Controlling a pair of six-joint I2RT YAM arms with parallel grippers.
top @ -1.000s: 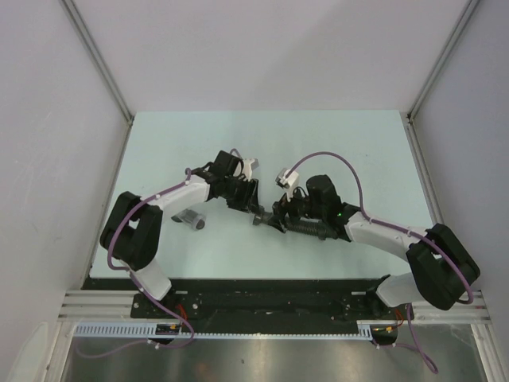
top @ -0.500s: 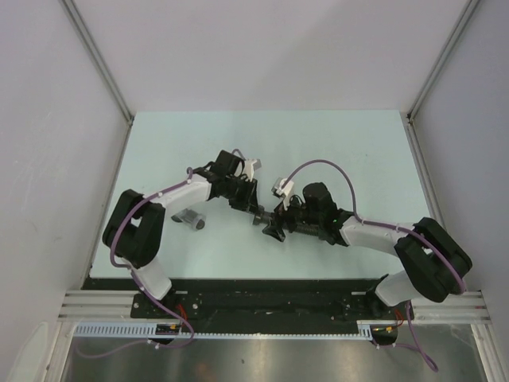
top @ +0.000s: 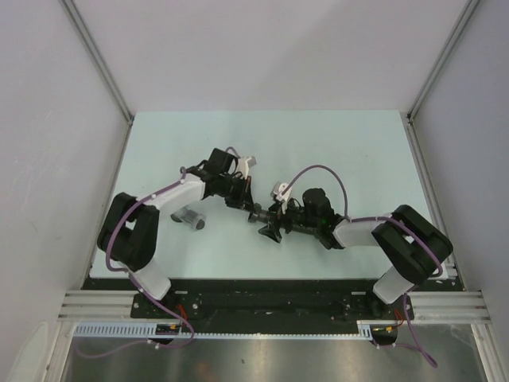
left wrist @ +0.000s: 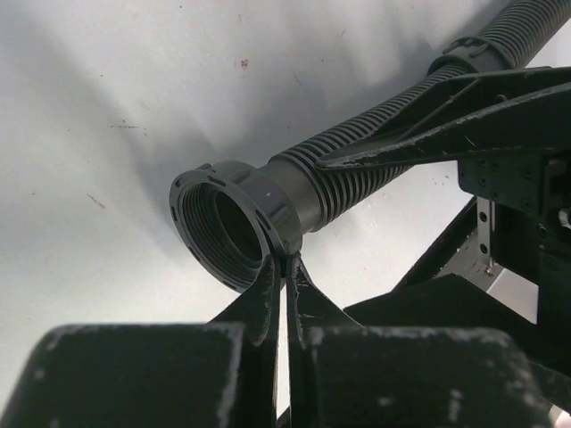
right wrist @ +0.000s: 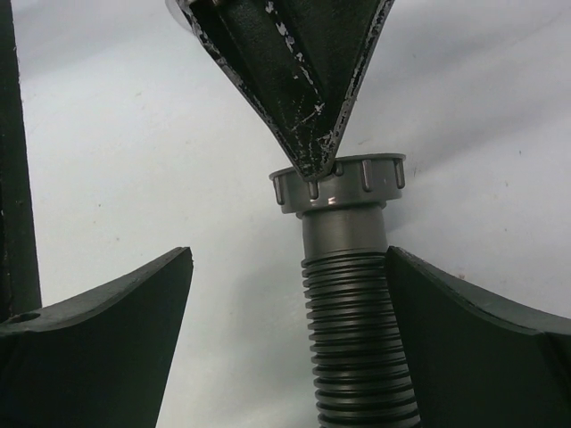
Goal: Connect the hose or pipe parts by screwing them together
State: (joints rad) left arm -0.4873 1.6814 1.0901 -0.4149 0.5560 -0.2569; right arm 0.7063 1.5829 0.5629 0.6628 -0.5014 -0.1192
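Observation:
The black ribbed hose (top: 259, 216) lies mid-table, mostly hidden under my right arm. Its threaded collar (left wrist: 227, 227) points left in the left wrist view. My left gripper (top: 251, 205) is shut, and its joined fingertips (left wrist: 268, 276) touch the back rim of that collar with nothing seen between them. My right gripper (right wrist: 288, 254) is open around the hose (right wrist: 357, 339), which rests against the right-hand finger (right wrist: 464, 339) with a wide gap to the other one. The collar (right wrist: 339, 183) sits just beyond my fingertips. The short grey fitting (top: 191, 216) lies alone to the left.
Purple cables (top: 318, 171) loop over both arms. The pale green table (top: 358, 143) is walled by white panels on three sides. A black rail (top: 262, 294) with the arm bases runs along the near edge.
My left gripper has closed at the hose collar. My right gripper has opened a little wider, and the right arm has swung lower and leftward.

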